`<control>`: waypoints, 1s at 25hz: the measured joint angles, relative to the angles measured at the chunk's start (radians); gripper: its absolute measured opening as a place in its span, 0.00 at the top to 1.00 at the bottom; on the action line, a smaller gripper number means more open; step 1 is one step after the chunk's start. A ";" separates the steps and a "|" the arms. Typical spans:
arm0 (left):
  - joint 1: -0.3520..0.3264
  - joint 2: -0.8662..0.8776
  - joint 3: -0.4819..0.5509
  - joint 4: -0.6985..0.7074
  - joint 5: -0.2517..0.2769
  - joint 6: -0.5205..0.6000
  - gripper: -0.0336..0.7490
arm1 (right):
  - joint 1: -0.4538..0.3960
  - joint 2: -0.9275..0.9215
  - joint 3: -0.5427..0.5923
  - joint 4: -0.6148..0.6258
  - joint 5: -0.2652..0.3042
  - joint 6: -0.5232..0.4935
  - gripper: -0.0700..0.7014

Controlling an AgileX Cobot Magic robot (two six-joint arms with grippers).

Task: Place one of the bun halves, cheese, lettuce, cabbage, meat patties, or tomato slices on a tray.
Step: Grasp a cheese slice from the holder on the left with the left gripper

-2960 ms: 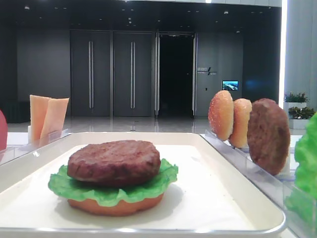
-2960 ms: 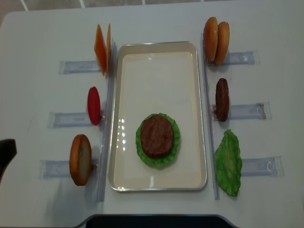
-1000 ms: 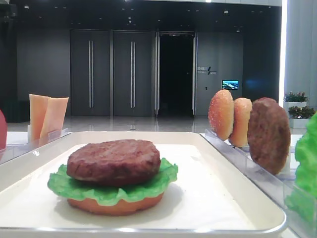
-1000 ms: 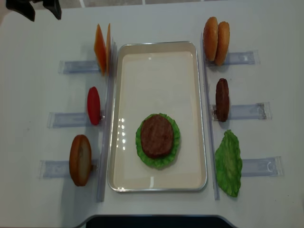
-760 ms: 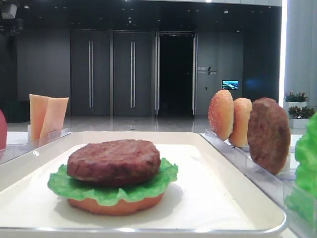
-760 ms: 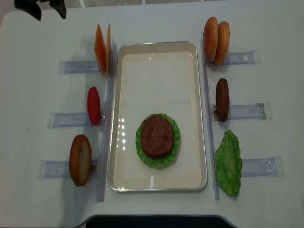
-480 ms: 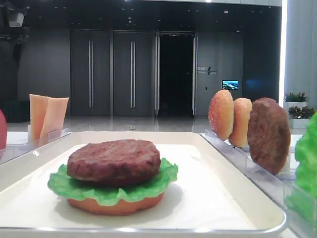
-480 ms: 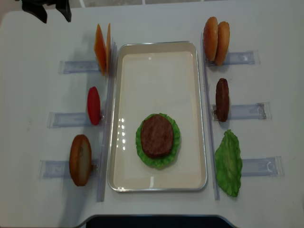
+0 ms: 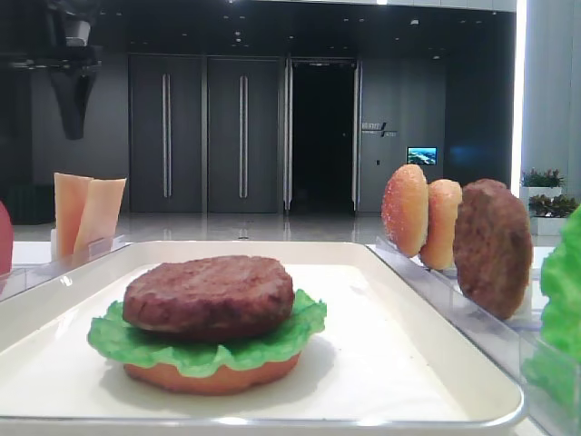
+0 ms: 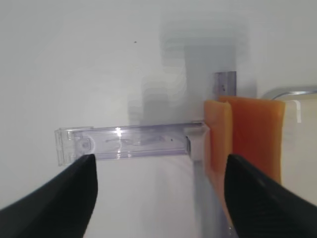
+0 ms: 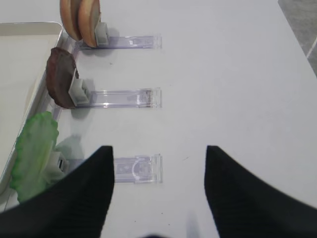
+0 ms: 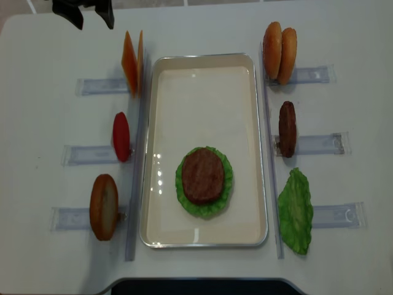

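Left gripper (image 12: 83, 13): upper left of the overhead frame, above the surface and just beside the cheese (image 12: 131, 62); its dark fingers (image 10: 59, 201) stand wide apart with nothing between them, probably ready to take a slice
Right gripper (image 11: 158, 193): low in its own wrist view, fingers spread and holding nothing; it hangs outside the overhead frame, apart from the food, so I judge it is waiting
Cheese: two thin orange slices stand on edge in a rack at the upper left, just beside the tray (image 12: 202, 64); upright, they offer a thin edge to a grip
Tray: centre of the frame; in its lower part lies a stack of bun base, lettuce (image 12: 225, 182) and a meat patty (image 12: 202, 176); cheese looks like the next layer
Other food: bun halves (image 12: 279, 52) upper right, spare patty (image 12: 287, 129) middle right, loose leaf (image 12: 295, 211) lower right; all wait in racks beside the tray
Surface: plain white, matte
Room: dark hall with tall doors (image 9: 204, 136) behind
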 joint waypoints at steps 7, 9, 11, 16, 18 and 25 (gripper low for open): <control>-0.080 0.000 0.000 0.000 0.000 -0.053 0.19 | 0.000 0.000 0.000 0.000 0.000 0.000 0.37; -0.100 0.000 0.000 0.000 0.000 -0.066 0.19 | 0.000 0.000 0.000 0.000 0.000 0.000 0.37; -0.122 0.000 -0.001 0.000 0.000 -0.075 0.19 | 0.000 0.000 0.000 0.000 0.000 0.000 0.37; -0.155 0.000 -0.001 -0.007 0.000 -0.120 0.20 | 0.000 0.000 0.000 0.000 0.000 0.000 0.37; -0.163 0.000 -0.001 -0.011 0.000 -0.133 0.20 | 0.000 0.000 0.000 0.000 0.000 0.000 0.37; -0.178 0.000 -0.001 -0.014 0.000 -0.154 0.20 | 0.000 0.000 0.000 0.000 0.000 0.000 0.37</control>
